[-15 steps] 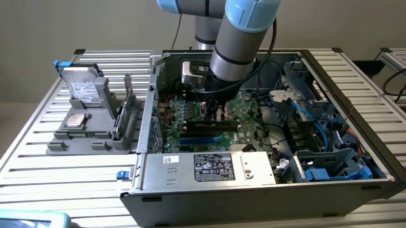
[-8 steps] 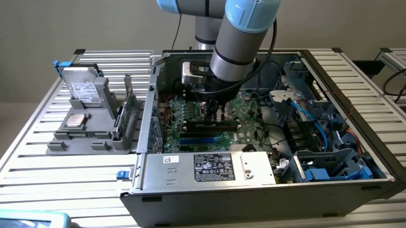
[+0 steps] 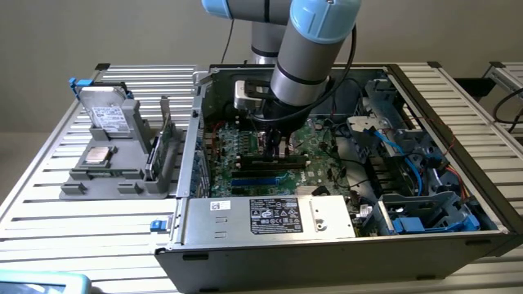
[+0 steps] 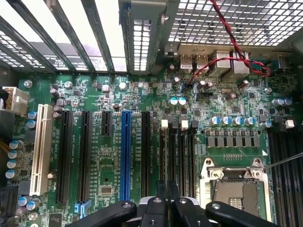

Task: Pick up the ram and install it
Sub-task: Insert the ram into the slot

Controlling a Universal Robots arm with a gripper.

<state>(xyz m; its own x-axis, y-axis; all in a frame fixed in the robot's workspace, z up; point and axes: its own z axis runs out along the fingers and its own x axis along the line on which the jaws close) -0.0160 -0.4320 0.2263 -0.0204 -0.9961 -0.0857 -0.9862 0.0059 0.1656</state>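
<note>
Hand (image 4: pixel 168 187): fingers pressed together, low over the black slots (image 4: pixel 179 151) in the middle of the computer case (image 3: pixel 327 251).
Ram: we cannot tell if it is pinched between them.
Job: the slots look bare, so we think it is not done.
Worktop (image 3: pixel 49 208): silver slats.
Room: pale wall (image 3: pixel 98 30).

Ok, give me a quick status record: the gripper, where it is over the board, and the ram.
gripper: shut, down inside the open computer case
below it: black memory slots beside the CPU socket
ram: cannot tell whether it sits between the jaws
outside the case: grey parts holder on the exterior view's left
</note>
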